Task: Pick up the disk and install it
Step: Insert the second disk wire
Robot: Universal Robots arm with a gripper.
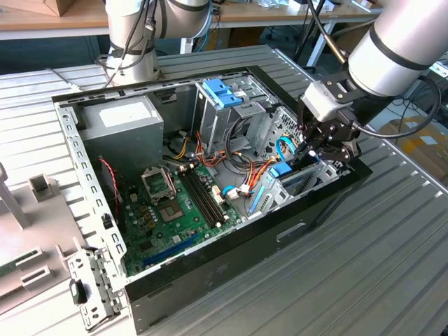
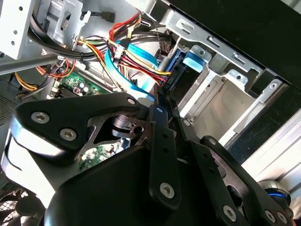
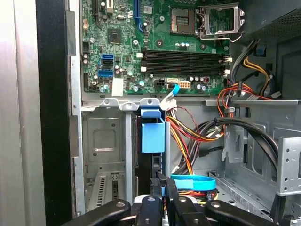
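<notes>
Noted gripper [image 3: 162, 181] low inside open computer case [image 1: 210, 274], fingers [image 3: 158, 184] drawn close together with barely a slit between, something thin probably clamped between them. Found fingertips right at the near end of the disk [image 3: 153, 136]; could not tell actual contact. In the second wrist view, saw gripper [image 2: 159, 101] likewise narrowed to a point just short of disk [image 2: 193, 59]. Recorded disk standing on edge in the metal drive bay [image 3: 106, 141] at the case front corner, blue plastic side piece facing up, dark body sunk into the slot; label hidden, no writing seen on it. In the exterior view, placed gripper [image 1: 308, 150] just beside disk [image 1: 282, 170], toward the exterior view's right. Logged blue flat cable [image 3: 193, 181] looped beside the fingers, bundle of red, orange, yellow and black wires [image 3: 197, 132] running past the bay. Beyond, logged green motherboard [image 1: 175, 210] with open processor socket and dark memory slots. Farther off, noted grey power supply [image 1: 122, 122] with white sticker, print too small to read, and light-blue latch [image 1: 220, 92] atop the upper cage. Case resting on ribbed metal table [image 1: 364, 266].
</notes>
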